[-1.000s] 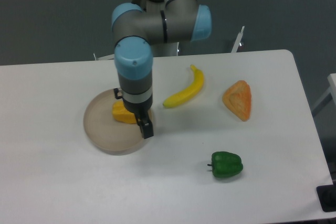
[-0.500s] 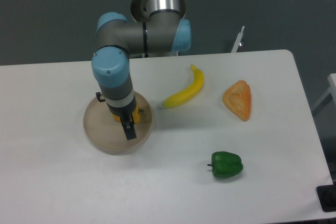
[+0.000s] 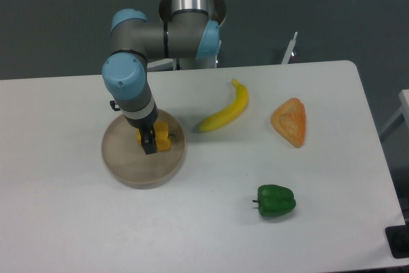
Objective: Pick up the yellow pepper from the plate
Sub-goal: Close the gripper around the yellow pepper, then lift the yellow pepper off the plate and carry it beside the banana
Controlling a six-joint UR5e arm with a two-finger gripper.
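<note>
Yellow pepper [image 3: 162, 138]: on the plate [image 3: 128, 167] toward the table's left edge, not yet lifted; gripper [image 3: 149, 143] still above it, coming down, one dark finger across its front, grip state indiscernible; closing and lift apparently remain.

Partly hidden yellow pepper [image 3: 162, 139] on beige plate [image 3: 128, 165]

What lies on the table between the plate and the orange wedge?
In the camera view, the banana lies between the plate and the orange wedge, curved, apart from both. The rest of that stretch is bare white table.
</note>
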